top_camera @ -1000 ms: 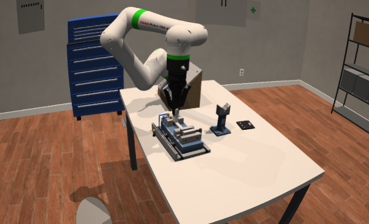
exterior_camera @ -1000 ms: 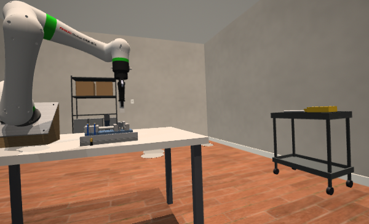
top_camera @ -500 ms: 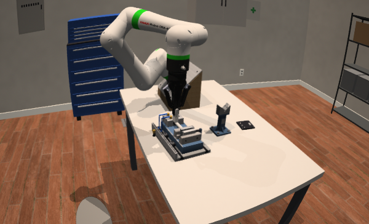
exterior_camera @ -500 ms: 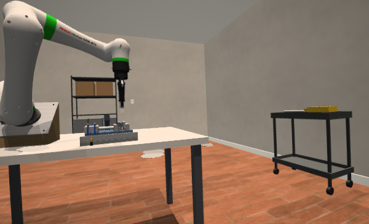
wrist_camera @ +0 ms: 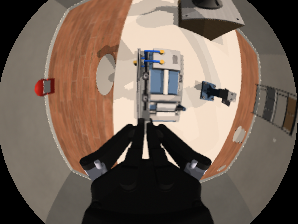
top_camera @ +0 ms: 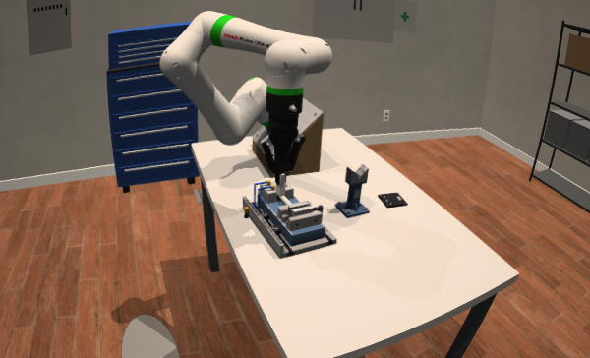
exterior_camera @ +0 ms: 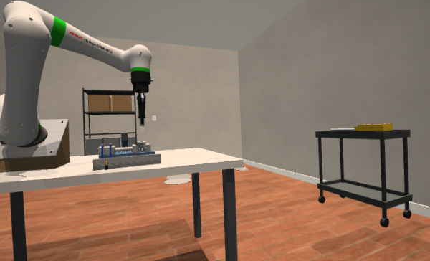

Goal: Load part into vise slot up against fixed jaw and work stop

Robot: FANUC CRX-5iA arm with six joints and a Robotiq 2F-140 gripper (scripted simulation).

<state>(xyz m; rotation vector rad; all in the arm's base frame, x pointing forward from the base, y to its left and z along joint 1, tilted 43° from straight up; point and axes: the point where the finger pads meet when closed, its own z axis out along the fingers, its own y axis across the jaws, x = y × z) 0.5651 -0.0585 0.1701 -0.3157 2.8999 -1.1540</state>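
The vise point(top_camera: 287, 216) stands on the white table, with its air cylinder and blue fittings at the far left end. A pale grey block, the part point(top_camera: 286, 194), lies between the open jaws; its slot is too small to make out. The black infeed plate point(top_camera: 391, 200) at the right is bare. The blue V-block point(top_camera: 355, 190) stands between the plate and the vise and holds nothing. My gripper point(top_camera: 281, 177) hangs straight down above the vise, shut and empty. In the side view it point(exterior_camera: 142, 122) is well clear above the vise point(exterior_camera: 126, 153). The wrist view shows the vise point(wrist_camera: 160, 86) below my closed fingers point(wrist_camera: 148, 129).
My base block point(top_camera: 300, 146) stands at the table's far edge. A blue drawer cabinet point(top_camera: 149, 106) stands behind the table on the left, a black shelf point(top_camera: 565, 111) at the right wall, and a black cart point(exterior_camera: 363, 167) off to the side.
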